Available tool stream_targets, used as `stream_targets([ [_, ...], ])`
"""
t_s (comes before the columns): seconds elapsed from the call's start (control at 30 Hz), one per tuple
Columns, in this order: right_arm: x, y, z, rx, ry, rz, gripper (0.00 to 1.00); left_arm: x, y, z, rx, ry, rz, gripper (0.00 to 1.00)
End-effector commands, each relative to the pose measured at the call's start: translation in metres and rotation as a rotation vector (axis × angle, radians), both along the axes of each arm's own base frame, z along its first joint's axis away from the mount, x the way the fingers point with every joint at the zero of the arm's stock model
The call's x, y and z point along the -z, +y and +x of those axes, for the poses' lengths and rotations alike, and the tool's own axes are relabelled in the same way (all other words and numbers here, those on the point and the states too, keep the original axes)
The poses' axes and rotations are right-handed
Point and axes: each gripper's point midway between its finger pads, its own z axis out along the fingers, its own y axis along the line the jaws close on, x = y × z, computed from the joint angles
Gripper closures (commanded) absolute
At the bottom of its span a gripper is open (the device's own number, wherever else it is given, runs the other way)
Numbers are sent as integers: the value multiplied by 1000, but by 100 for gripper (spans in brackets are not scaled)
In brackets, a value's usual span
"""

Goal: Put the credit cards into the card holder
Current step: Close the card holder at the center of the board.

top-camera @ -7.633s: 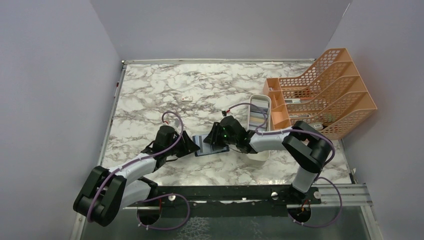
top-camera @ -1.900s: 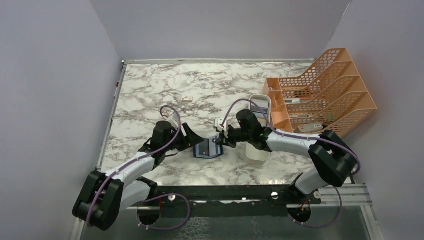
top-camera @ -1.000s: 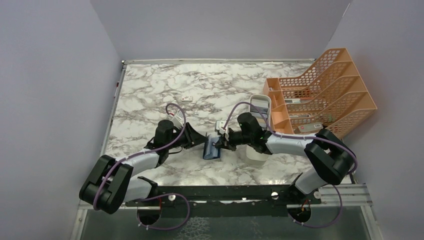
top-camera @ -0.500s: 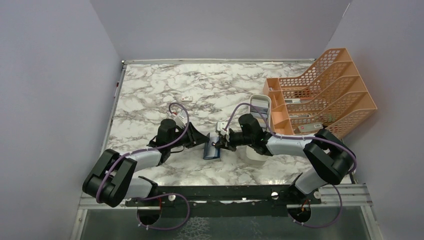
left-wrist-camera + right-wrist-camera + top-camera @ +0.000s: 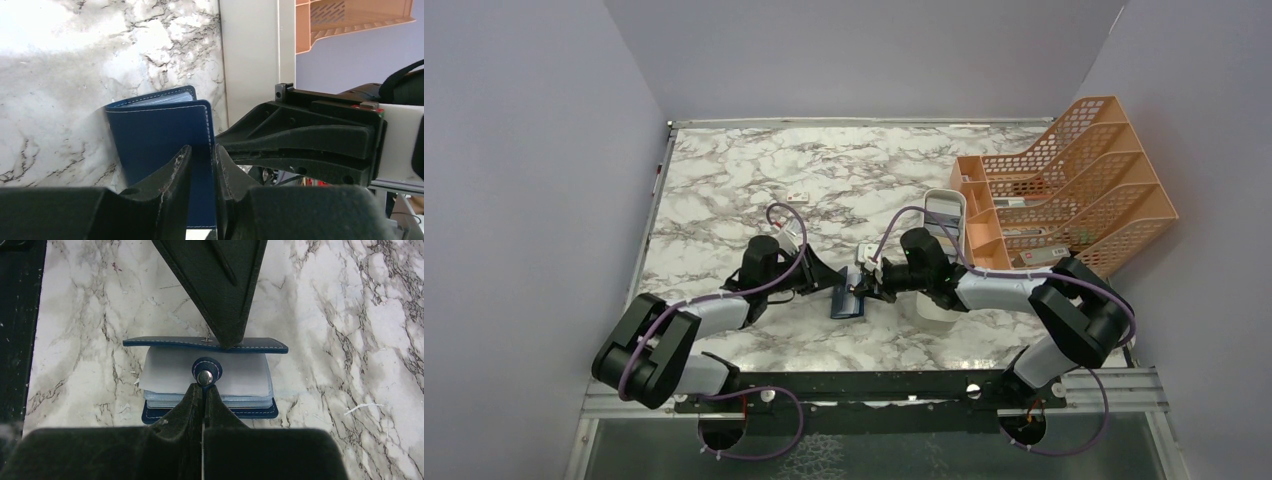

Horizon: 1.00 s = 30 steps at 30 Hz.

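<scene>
The navy-blue card holder point(image 5: 848, 300) stands half folded on the marble between my two grippers. My left gripper point(image 5: 832, 287) is closing on the edge of its outer cover point(image 5: 160, 135), seen close in the left wrist view point(image 5: 202, 155). My right gripper point(image 5: 862, 289) is shut on the snap tab point(image 5: 205, 371), its tips just below the metal stud point(image 5: 204, 387). The right wrist view shows the raised cover point(image 5: 260, 344) edge-on and the stack of pale clear sleeves point(image 5: 235, 374) below it. No loose credit card shows; the sleeves hide what lies inside.
A long white tray point(image 5: 943, 205) stands right behind the right arm, its wall also in the left wrist view point(image 5: 247, 60). An orange mesh file rack point(image 5: 1064, 190) fills the far right. A tiny white block point(image 5: 798, 197) lies at the back left.
The holder lay open and flat 7.6 s ago; it is now folded up narrow. The left gripper has moved right onto its cover. Little has moved in the last half second.
</scene>
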Motion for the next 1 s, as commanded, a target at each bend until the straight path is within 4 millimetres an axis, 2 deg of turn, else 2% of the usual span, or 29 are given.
stream_targets([
  [0.0, 2, 3, -1, -20, -17, 10, 99, 5, -1, 6, 5, -19, 32, 76],
  [0.13, 2, 2, -1, -18, -20, 7, 99, 13, 1, 10, -4, -16, 71, 82],
  [0.57, -3, 4, -2, -37, -55, 41, 99, 52, 9, 18, -11, 18, 197, 82],
  [0.83, -14, 7, -4, -72, -117, 98, 99, 64, 12, 19, -23, 46, 234, 81],
  [0.97, -22, 9, -3, -82, -146, 119, 99, 59, 13, 18, -38, 68, 226, 79],
])
